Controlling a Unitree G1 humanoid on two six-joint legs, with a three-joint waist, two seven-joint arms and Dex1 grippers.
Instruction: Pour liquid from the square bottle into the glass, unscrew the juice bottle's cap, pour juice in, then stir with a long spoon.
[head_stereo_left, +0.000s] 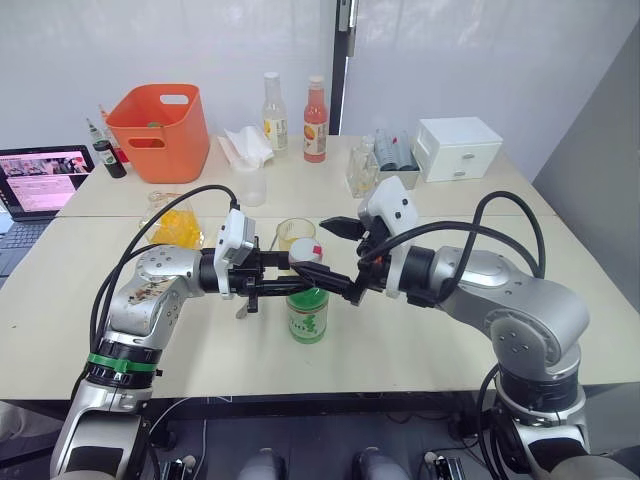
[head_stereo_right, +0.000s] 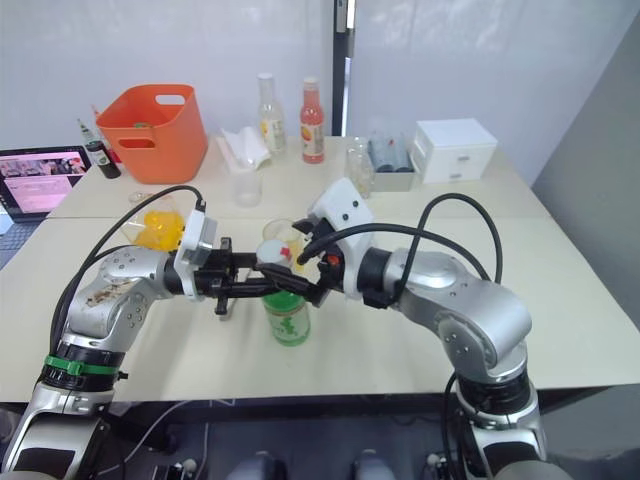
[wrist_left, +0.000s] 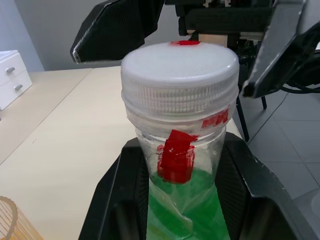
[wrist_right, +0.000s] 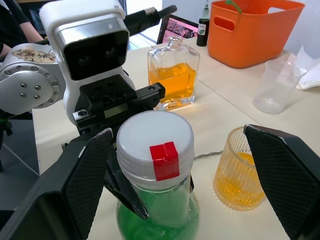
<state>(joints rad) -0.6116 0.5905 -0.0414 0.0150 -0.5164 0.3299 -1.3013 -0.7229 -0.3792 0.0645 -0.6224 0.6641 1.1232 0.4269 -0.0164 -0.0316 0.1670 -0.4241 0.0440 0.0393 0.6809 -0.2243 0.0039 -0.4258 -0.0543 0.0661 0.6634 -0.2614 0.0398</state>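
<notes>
The left gripper (wrist_left: 170, 200) pinches the neck of the tall clear green-liquid juice bottle (head_stereo_left: 307, 312). The right gripper (wrist_right: 175, 165), spread wide, flanks its white red-taped cap (wrist_right: 155, 142). The right wrist view reveals the ribbed glass (wrist_right: 240, 172) with orange liquid beyond.

— What do you hold?

— My left end effector (head_stereo_right: 262, 278) grips the neck of the juice bottle (head_stereo_right: 287, 315), which stands upright on the counter (head_stereo_right: 560, 300). The cap (head_stereo_right: 274, 254) is on it.

— And your other arm?

— My right end effector (head_stereo_right: 300, 268) is at the cap, fingers spread either side of it.

— What's nearby?

— The glass (head_stereo_right: 280, 236) stands just behind the bottle with orange-yellow liquid in it. The square bottle (head_stereo_right: 160, 225) is to my left. Farther back sit an orange basket (head_stereo_right: 156, 118), a white drawer box (head_stereo_right: 456, 148) and a laptop (head_stereo_right: 38, 180).
</notes>
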